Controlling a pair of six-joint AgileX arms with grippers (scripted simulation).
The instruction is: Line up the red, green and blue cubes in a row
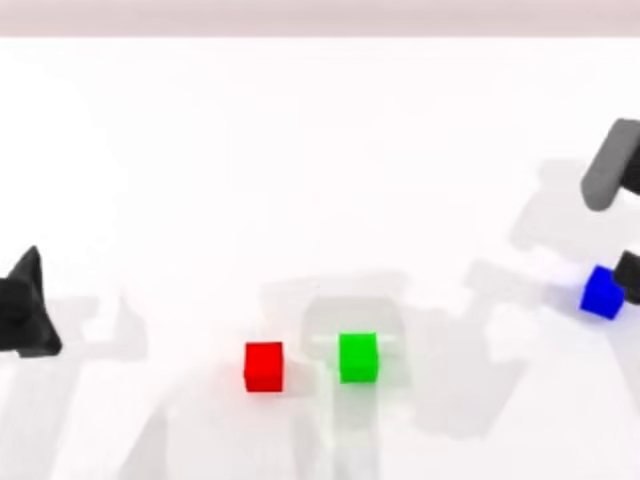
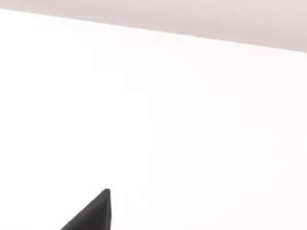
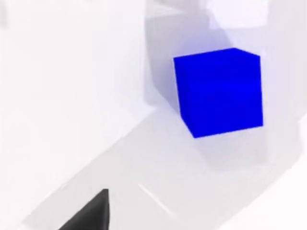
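On the white table (image 1: 320,180), seen from above, the red cube (image 1: 264,366) sits toward 6 o'clock, a little left of centre. The green cube (image 1: 357,357) stands just beside it at its 3 o'clock, a small gap between them, their sides roughly aligned in a row. The blue cube (image 1: 601,292) lies well apart from those two, far out at the table's 3 o'clock edge and slightly farther back than the pair.

The right pincer (image 1: 628,278) is at the right edge of the top view, its dark tip touching or nearly touching the blue cube's right side; most of it is cut off by the picture's edge, so how far it is open cannot be told. In the right wrist view the blue cube (image 3: 219,91) rests flat on the table, with only one dark fingertip (image 3: 91,213) showing, apart from the cube.

The left pincer (image 1: 25,310) is parked at the table's 9 o'clock edge, well apart from every cube; its opening cannot be told either. The left wrist view shows only bare table and one dark fingertip (image 2: 93,213).
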